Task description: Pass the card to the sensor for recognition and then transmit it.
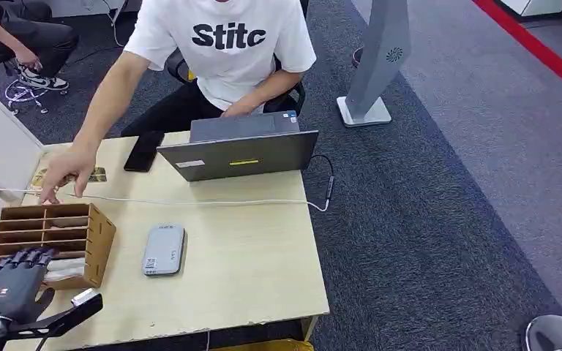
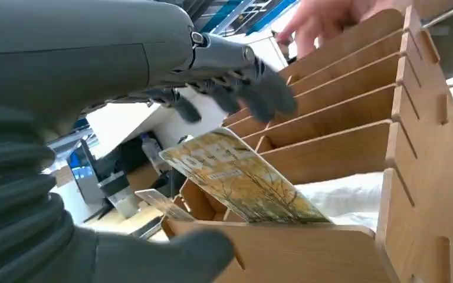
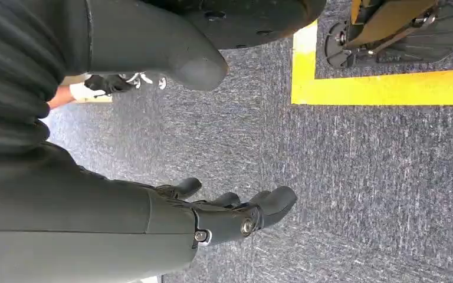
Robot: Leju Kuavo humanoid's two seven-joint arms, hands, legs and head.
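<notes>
We are seeing our left hand (image 1: 16, 281) hovering at the wooden rack (image 1: 88, 227) with its fingers (image 2: 253, 88) spread apart, holding nothing. The card (image 2: 242, 177) is leaning in the rack's nearest slot, just under those fingers. Our right hand (image 3: 236, 215) is hanging loosely open above the carpet, holding nothing.

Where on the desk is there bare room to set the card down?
Bare top lies right of the sensor, up to the white cable and out to the desk edge. Left is crowded: rack, left hand, person's hand.
</notes>
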